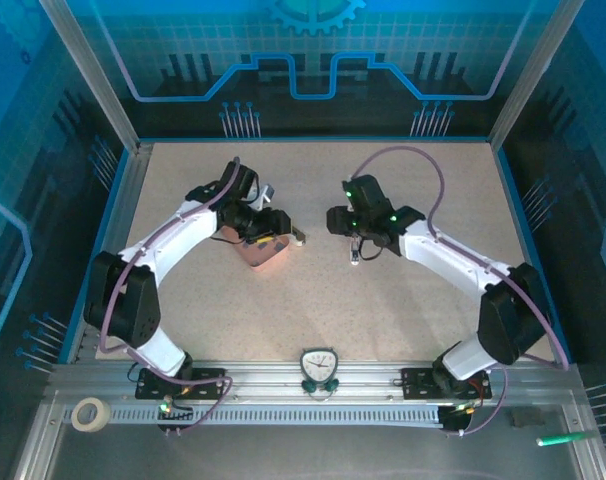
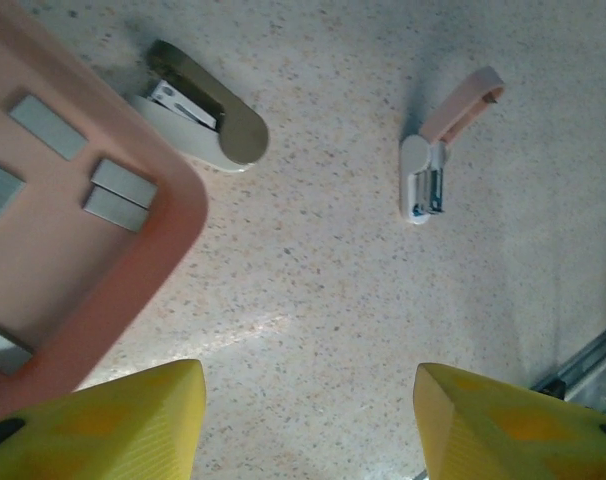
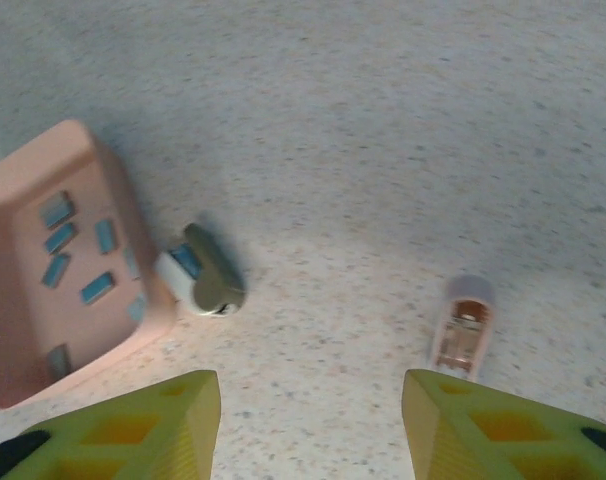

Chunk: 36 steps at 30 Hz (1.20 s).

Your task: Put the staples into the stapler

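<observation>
The stapler [image 2: 430,168] lies on the speckled table with its pale pink lid swung open from the white body. It also lies just ahead of my right finger in the right wrist view [image 3: 465,330]. Several grey staples [image 2: 121,186] rest inside the salmon-pink tray [image 2: 178,235], where the right wrist view also catches the staples [image 3: 95,288]. My left gripper [image 2: 308,400] hangs open over bare table beside the tray's corner, holding nothing. My right gripper [image 3: 311,410] is open and holds nothing, between the tray [image 3: 83,135] and the stapler. From above, the left gripper [image 1: 270,230] and the right gripper [image 1: 355,243] face each other.
A small white object with an olive-grey top [image 2: 198,108] lies against the tray's edge, seen from above at that object [image 1: 299,237]. On the near rail sit a tape roll [image 1: 90,413], a small clock [image 1: 318,366] and a green marker [image 1: 563,437]. Blue walls border the table.
</observation>
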{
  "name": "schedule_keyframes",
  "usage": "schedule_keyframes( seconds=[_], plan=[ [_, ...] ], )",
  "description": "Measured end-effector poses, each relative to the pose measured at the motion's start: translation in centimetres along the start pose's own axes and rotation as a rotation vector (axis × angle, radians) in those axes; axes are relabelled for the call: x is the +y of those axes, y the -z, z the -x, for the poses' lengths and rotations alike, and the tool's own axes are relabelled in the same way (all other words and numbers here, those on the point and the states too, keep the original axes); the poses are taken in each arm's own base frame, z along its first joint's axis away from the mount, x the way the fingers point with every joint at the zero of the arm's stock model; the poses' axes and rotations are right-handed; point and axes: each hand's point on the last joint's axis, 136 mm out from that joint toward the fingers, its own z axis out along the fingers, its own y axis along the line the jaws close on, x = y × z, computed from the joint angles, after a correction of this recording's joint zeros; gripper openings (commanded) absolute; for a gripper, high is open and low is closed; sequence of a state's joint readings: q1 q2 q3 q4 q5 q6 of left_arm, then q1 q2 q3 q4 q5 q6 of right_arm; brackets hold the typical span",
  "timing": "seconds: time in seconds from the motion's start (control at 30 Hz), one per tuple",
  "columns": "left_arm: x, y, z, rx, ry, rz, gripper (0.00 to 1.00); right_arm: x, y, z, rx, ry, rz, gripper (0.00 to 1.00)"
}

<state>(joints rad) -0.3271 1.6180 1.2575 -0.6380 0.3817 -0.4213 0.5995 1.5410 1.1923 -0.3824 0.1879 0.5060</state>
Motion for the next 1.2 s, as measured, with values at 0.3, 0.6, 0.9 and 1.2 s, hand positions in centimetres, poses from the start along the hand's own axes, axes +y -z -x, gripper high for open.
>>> schedule_keyframes(
  seconds=[0.3, 0.6, 0.9, 1.2],
  plan=[
    [4.0, 1.9, 2.6, -0.085, 0.087, 0.066, 0.58, 5.3, -5.5, -1.4, 0.164, 0.254, 0.094, 0.59],
    [5.8, 4.7, 3.8, -0.165, 0.125, 0.086, 0.58, 5.3, -12.4, -5.4, 0.359, 0.413, 0.097, 0.59],
    [6.2, 4.8, 3.6, -0.164, 0.131, 0.097, 0.59, 5.5, -14.1, -5.6, 0.386, 0.483, 0.108, 0.59],
    [6.2, 4.8, 3.6, -0.163, 0.132, 0.097, 0.58, 6.4, -16.3, -5.4, 0.389, 0.503, 0.147, 0.57]
  ],
)
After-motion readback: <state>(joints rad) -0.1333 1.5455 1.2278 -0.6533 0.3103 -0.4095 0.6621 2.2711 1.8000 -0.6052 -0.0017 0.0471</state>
